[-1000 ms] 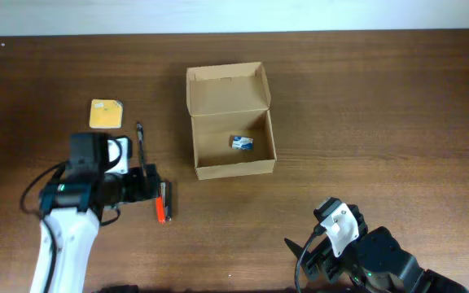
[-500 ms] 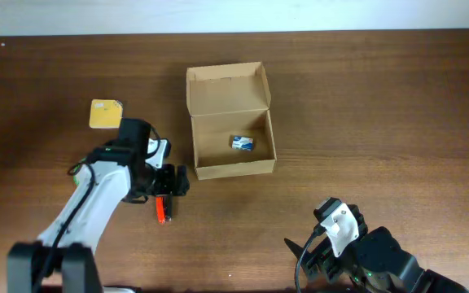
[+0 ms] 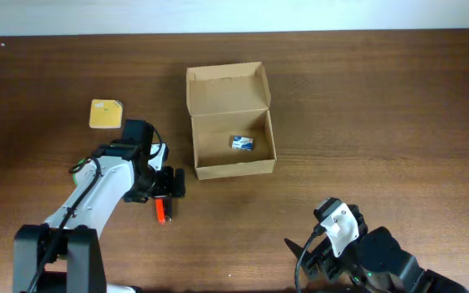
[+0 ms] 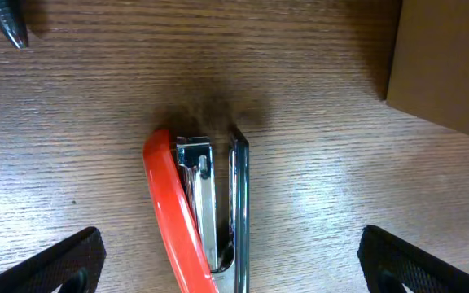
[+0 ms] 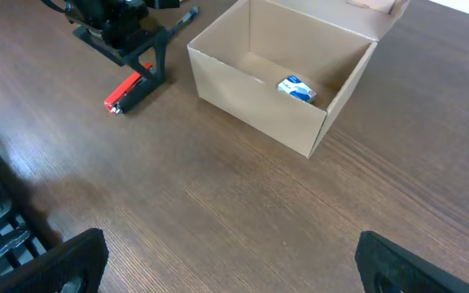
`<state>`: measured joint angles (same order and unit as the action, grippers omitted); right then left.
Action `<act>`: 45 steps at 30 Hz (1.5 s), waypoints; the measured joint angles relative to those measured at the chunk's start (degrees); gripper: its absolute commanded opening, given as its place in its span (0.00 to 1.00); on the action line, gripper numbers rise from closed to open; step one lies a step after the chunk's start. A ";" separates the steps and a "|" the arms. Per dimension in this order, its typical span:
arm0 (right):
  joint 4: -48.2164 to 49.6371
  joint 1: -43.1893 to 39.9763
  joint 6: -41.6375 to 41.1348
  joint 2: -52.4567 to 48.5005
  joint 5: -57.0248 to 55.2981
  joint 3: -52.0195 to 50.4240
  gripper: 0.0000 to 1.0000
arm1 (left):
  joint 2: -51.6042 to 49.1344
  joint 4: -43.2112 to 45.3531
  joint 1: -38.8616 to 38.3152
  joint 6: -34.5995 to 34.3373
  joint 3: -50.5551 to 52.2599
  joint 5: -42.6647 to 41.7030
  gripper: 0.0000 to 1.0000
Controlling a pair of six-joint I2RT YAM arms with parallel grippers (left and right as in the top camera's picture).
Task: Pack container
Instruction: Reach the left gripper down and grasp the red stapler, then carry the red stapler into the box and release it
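Note:
The container (image 3: 233, 169) is a tan cardboard box standing open at the table's centre, lid flap up at the back. A small blue-and-white packet (image 3: 242, 143) lies inside; box (image 5: 259, 98) and packet (image 5: 296, 89) also show in the right wrist view. A red and chrome stapler (image 3: 162, 209) lies left of the box. My left gripper (image 3: 168, 184) is open just above it, and in the left wrist view the stapler (image 4: 194, 220) lies between the spread fingers (image 4: 230, 264). My right gripper (image 5: 230, 260) is open and empty over bare table at the front right (image 3: 300, 256).
A yellow square pad (image 3: 106, 114) lies at the far left. A black pen lies near the left arm; its tip (image 4: 6, 20) shows in the left wrist view. A corner of the box (image 4: 446, 65) is to the right of the stapler.
My left arm has swung right, towards the box, and its open gripper now sits over the stapler's top end. The stapler, box and right arm have not moved.

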<state>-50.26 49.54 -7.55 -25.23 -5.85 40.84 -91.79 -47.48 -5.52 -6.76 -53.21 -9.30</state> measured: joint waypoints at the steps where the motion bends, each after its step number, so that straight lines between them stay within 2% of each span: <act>1: 0.00 0.00 0.04 0.00 0.00 0.00 0.99 | 0.00 0.00 0.00 -0.22 0.00 0.13 1.00; 10: 0.00 0.00 0.02 0.00 -0.09 0.00 0.99 | -3.17 0.02 -2.78 -2.16 -0.02 1.20 0.94; 13: 0.00 0.00 0.00 0.00 -0.17 0.00 0.99 | -4.81 0.02 -4.74 -3.26 -0.02 2.27 0.89; 15: 0.00 0.00 0.00 0.00 -0.17 0.00 0.99 | -5.25 0.02 -5.49 -4.22 -0.02 3.08 0.73; 17: 0.00 0.00 0.02 0.00 -0.17 0.00 0.99 | -5.31 0.04 -5.68 -4.90 -0.02 4.02 0.65; 29: -0.02 0.00 0.00 0.00 -0.15 0.00 0.99 | -5.31 0.07 -5.68 -5.57 -0.02 6.80 0.44; 32: 0.00 0.00 0.04 0.00 -0.17 0.00 0.99 | -5.31 0.04 -5.68 -5.99 -0.02 6.84 0.30; 34: 0.00 0.00 0.00 0.00 -0.17 0.00 0.99 | -5.31 0.13 -5.73 -6.47 -0.02 6.80 0.25; 39: 0.00 0.00 0.02 0.00 -0.17 0.00 0.99 | -5.31 0.44 -6.56 -6.82 -0.17 7.23 0.22; 42: -0.02 0.00 0.02 0.00 -0.17 0.00 0.99 | -5.31 0.74 -7.30 -7.23 -0.22 7.28 0.15; 45: 0.00 0.00 0.00 0.00 -0.17 0.00 0.99 | -5.31 0.85 -7.56 -7.63 -0.26 7.37 0.11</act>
<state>-50.26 49.54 -7.55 -25.23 -6.02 40.84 -97.10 -46.63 -13.08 -14.39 -53.47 -1.93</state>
